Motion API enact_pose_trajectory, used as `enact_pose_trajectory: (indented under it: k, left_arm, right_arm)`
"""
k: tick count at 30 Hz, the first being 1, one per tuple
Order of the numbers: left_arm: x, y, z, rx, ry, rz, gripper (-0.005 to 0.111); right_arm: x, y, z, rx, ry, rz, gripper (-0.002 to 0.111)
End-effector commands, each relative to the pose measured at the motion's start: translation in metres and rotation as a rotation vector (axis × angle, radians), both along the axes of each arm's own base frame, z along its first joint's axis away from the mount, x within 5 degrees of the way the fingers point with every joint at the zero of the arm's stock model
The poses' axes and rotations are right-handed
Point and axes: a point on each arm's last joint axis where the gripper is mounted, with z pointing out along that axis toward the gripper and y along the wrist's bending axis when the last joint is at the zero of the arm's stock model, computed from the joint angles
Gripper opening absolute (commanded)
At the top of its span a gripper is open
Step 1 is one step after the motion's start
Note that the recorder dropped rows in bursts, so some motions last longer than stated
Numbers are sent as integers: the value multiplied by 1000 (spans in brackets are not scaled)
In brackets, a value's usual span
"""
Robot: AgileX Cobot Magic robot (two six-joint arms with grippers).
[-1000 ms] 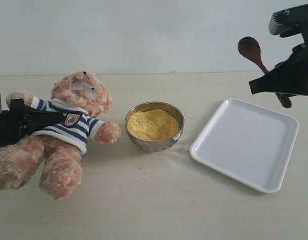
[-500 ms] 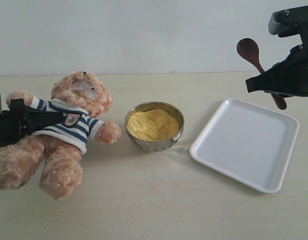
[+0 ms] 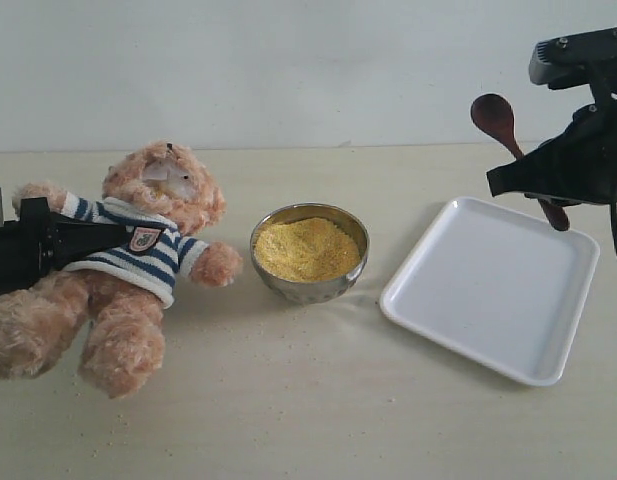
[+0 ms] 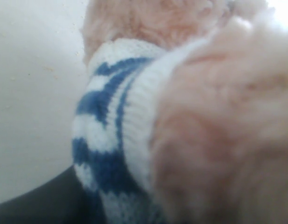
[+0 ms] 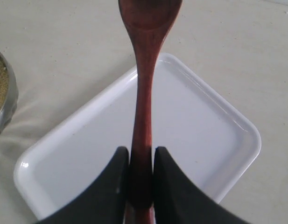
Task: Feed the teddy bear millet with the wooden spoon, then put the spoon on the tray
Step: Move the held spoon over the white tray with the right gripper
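The teddy bear (image 3: 148, 240) sits upright at the left of the table in its striped shirt. My left gripper (image 3: 50, 246) is shut on its body from the left; in the left wrist view the sleeve (image 4: 111, 140) and fur fill the picture. My right gripper (image 3: 528, 180) hangs above the far edge of the white tray (image 3: 458, 300), shut on the handle of the wooden spoon (image 3: 495, 117). The spoon's bowl points up and left and looks empty. In the right wrist view the spoon (image 5: 144, 93) stands over the tray (image 5: 87, 140). Millet (image 3: 308, 248) fills the steel bowl (image 3: 310, 288).
The steel bowl stands between the bear and the tray, and its rim (image 5: 7, 105) shows at the edge of the right wrist view. Scattered millet grains dot the table (image 3: 318, 400) in front. A pale wall closes the back.
My right gripper has drifted a little left and down with the spoon. The left gripper and the bear have not moved.
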Motion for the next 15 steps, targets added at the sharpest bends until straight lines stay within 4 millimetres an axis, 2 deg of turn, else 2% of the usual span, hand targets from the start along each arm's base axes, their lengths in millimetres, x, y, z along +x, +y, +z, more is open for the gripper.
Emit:
enact_pose_trajectory:
  k: [1, 8, 15]
  left_arm:
    - [1, 0, 4, -17, -20, 3, 5]
    - [1, 0, 4, -17, -20, 3, 5]
    - [1, 0, 4, -14, -20, -4, 5]
  right_arm:
    - [0, -2, -1, 1, 3, -8, 0]
    - [-3, -1, -6, 8, 62, -16, 0]
    - [4, 0, -17, 4, 74, -16, 0]
